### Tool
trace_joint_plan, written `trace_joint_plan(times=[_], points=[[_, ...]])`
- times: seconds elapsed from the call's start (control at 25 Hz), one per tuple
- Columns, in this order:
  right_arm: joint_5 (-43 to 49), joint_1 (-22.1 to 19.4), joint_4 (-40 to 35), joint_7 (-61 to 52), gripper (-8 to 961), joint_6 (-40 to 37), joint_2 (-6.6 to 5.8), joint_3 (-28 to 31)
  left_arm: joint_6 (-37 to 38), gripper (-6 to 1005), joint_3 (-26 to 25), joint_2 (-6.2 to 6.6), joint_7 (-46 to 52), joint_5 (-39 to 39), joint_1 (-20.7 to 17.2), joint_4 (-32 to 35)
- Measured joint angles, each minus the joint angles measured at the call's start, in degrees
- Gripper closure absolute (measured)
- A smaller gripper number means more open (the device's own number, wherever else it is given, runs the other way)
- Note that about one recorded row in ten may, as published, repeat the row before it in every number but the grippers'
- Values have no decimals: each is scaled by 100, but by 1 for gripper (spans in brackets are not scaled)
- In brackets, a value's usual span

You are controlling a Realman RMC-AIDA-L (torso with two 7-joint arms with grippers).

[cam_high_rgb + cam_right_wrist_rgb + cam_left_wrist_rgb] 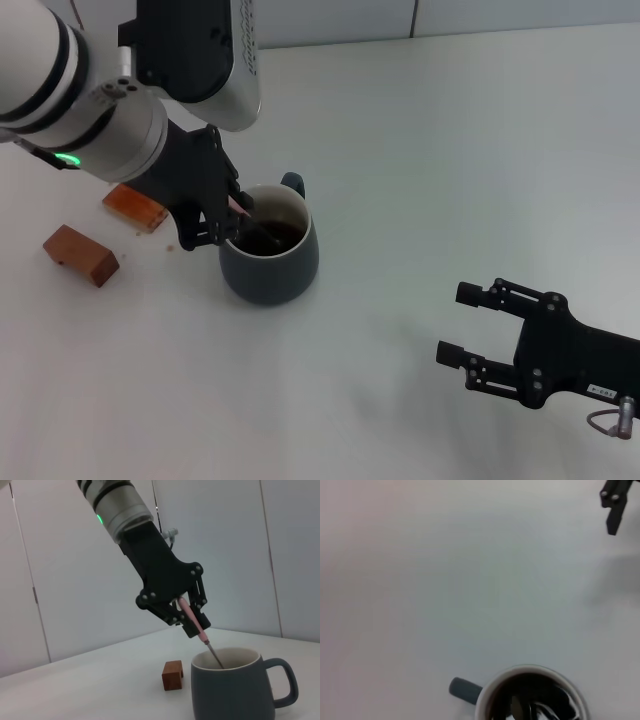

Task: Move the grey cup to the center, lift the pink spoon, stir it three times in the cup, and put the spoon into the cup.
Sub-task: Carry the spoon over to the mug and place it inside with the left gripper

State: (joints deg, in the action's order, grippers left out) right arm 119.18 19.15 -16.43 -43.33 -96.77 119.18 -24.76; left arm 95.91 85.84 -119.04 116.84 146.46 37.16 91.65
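Observation:
The grey cup (268, 248) stands on the white table left of the middle, its handle at the far side, with dark liquid inside. It also shows in the left wrist view (530, 695) and the right wrist view (235, 686). My left gripper (228, 218) is just above the cup's left rim, shut on the pink spoon (194, 622). The spoon slants down into the cup, its bowl in the liquid. My right gripper (462, 323) rests open and empty near the table's front right.
Two brown rectangular blocks lie left of the cup: one (80, 254) nearer the front, one (134, 207) partly behind my left arm. A block (172, 674) also shows in the right wrist view. White wall panels stand behind the table.

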Motion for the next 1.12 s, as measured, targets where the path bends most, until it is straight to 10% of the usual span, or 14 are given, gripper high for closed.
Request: trace_joint_plan(times=[1.12], points=[[0,-8,45,0,192,-71,9,-21,8,747,-16,7,315,-84,-61,-164]])
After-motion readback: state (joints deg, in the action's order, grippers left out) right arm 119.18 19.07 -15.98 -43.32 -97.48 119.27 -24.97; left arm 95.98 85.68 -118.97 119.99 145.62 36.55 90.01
